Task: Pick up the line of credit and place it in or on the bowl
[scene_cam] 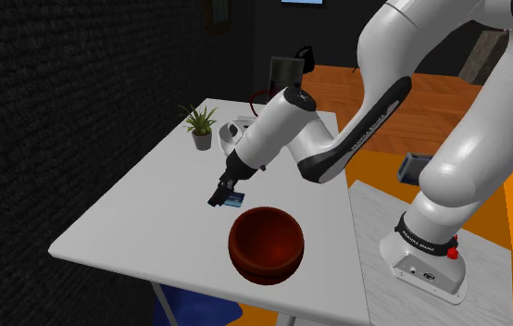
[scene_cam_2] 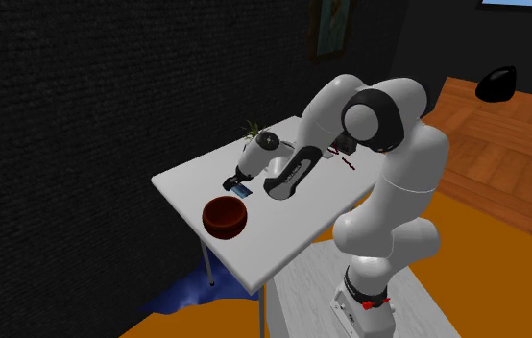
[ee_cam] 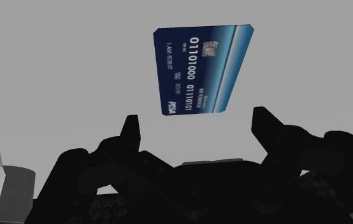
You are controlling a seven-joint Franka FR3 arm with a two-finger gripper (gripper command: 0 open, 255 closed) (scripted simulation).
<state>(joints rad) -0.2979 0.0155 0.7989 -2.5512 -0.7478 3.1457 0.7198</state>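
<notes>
**Shoulder view.** Your arm [scene_cam: 338,148] reaches from the stand at lower right, up and to the left over the white worktop [scene_cam: 125,208]. The claw [scene_cam: 221,196] points down and hangs low over the worktop. The card [scene_cam: 237,199], dark blue, lies on the worktop right at the claw's tip, on this view's right side of it. The bowl [scene_cam: 266,243], dark red-brown and upright, stands near the worktop's front edge. It is close to the card but apart from it, lower and to the right in this view. A small potted plant [scene_cam: 199,125] stands well behind the claw, toward the far end.

**Second exterior view.** You see the same layout from farther off. The claw [scene_cam_2: 229,182] is low over the worktop [scene_cam_2: 182,181], with the card [scene_cam_2: 240,190] beside it. The bowl [scene_cam_2: 226,216] sits nearer the worktop's front edge, and the plant [scene_cam_2: 253,127] is behind the arm [scene_cam_2: 288,173].

**Wrist view.** The claw [ee_cam: 195,124] is spread wide. Its two black fingers [ee_cam: 130,127] stand well apart and hold nothing. The card [ee_cam: 202,69] lies flat on the plain surface just beyond the fingertips, untouched and roughly centred between them. Its face is up, showing white numerals and a small chip.
</notes>
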